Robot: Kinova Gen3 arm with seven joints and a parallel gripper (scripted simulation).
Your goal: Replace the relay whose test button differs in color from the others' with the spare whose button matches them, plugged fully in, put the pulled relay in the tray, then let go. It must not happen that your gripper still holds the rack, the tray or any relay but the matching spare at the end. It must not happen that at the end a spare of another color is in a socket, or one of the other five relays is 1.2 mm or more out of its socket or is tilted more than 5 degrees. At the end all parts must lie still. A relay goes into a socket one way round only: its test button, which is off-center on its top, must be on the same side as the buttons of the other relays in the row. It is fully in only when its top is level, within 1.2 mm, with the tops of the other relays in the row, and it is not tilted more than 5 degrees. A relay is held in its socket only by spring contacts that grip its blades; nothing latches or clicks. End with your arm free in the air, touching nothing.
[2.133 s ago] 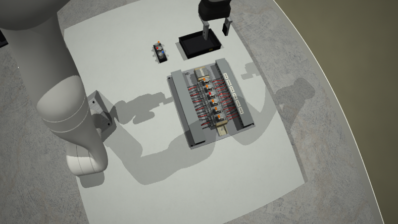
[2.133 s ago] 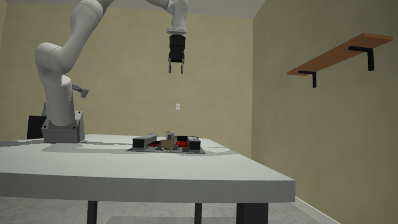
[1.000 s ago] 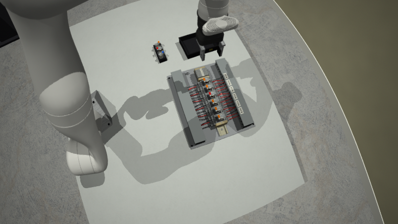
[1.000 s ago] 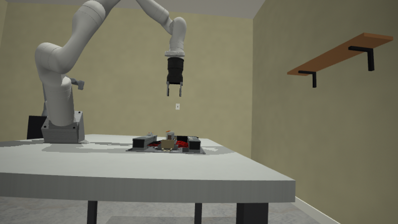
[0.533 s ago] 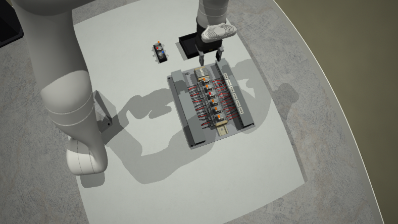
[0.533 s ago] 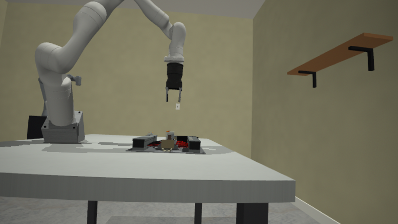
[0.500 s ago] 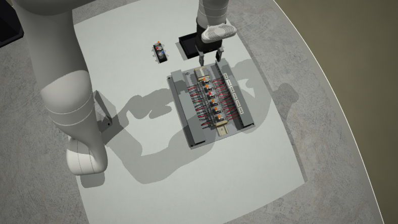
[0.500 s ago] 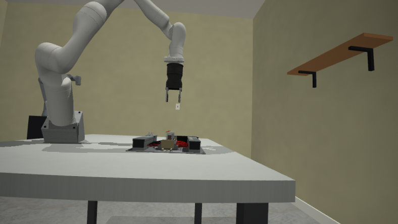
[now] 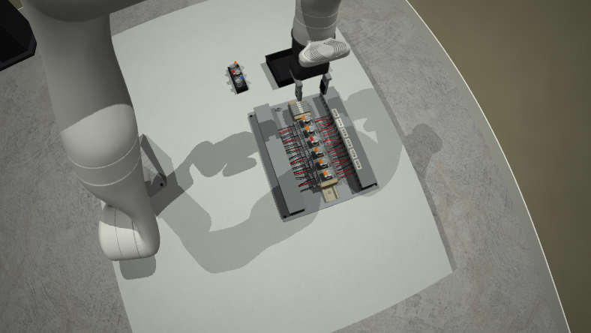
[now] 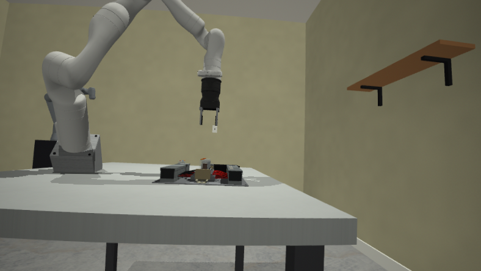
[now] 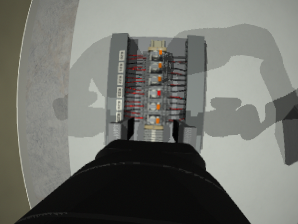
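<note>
Table: its front edge is nearest you in the exterior view; the pale table (image 9: 247, 298) (image 10: 168, 201) (image 11: 240, 175) carries your work.
Rail: a bare end of the rail (image 9: 331, 195) (image 10: 201, 181) (image 11: 158, 44) sticks out toward you on the grey board (image 9: 310, 208) (image 10: 168, 182) (image 11: 140, 40).
Ducts: you have a plain duct (image 9: 277, 161) (image 10: 174, 168) (image 11: 196, 90) along one side and a labelled duct (image 9: 351, 140) (image 10: 234, 174) (image 11: 114, 75) along the other, red and black wires inboard of both.
Row: six relays sit in your row (image 9: 319, 151) (image 10: 205, 163) (image 11: 155, 79); five show orange buttons.
Odd one: your red-button relay (image 9: 315, 141) (image 11: 155, 93) is in the row, third from the terminal block (image 9: 299, 109) (image 11: 153, 134).
Hand: your gripper (image 9: 310, 95) (image 10: 208, 124) (image 11: 153, 126) is spread wide with nothing between the fingers, high above the table and pointing down.
Spares: the holder (image 9: 241, 88), beyond the board, gives you orange, red and blue buttons in a line; the orange-button spare (image 9: 233, 65) is at the end farthest from the board.
Tray: your black tray (image 9: 279, 68) lies beside the holder, apart from it, partly hidden by the arm from above.
Shelf: on the wall to the right of your exterior view, a brown shelf (image 10: 410, 63) rests on black brackets.
</note>
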